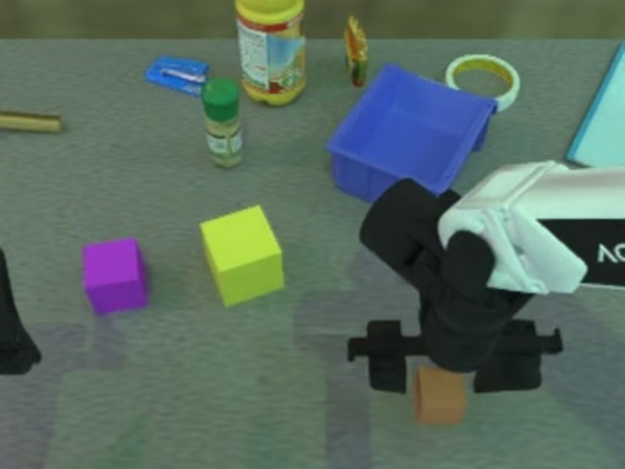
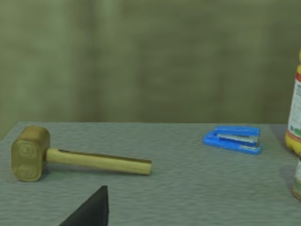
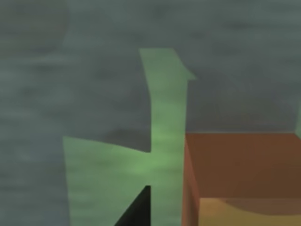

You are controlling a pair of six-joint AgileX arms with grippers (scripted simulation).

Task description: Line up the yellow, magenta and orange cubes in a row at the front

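The right tool (image 1: 441, 360) hovers, fingers apart, over the small matte orange cube (image 1: 438, 396): rigid, light, best gripped on opposite flat sides

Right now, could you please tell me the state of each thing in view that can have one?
Right pincer: lowered over the orange cube, open.
Orange cube: on the table, front right.
Yellow cube: on the table, untouched.
Magenta cube: on the table, apart from the yellow.
Left pincer: parked at the left edge.
Blue box: open, nothing seen inside.
Green-capped bottle: upright, capped.
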